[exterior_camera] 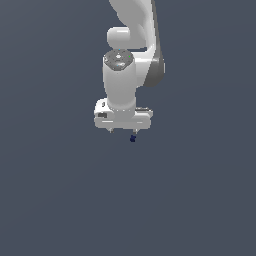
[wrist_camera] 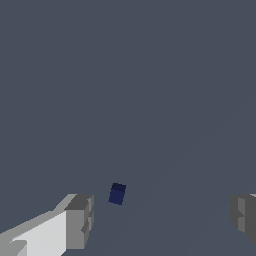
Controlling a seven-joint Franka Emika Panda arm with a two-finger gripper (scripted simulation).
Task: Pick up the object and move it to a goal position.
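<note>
The jaws of the gripper [exterior_camera: 123, 130] are spread wide with nothing held, as the wrist view shows two grey fingertips [wrist_camera: 79, 221] far apart. Between them, nearer one pad than the other, the object [wrist_camera: 117, 193] is seen, a small dark navy block, slightly tilted; no clear long axis can be made out. In the exterior view it [exterior_camera: 132, 138] lies just below the fingertips, at about five o'clock from the gripper's midpoint. No containers are visible, and no goal marker is shown.

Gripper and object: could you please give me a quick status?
Gripper open, empty. Dark blue object between the fingers, untouched. Nothing in the way.
</note>
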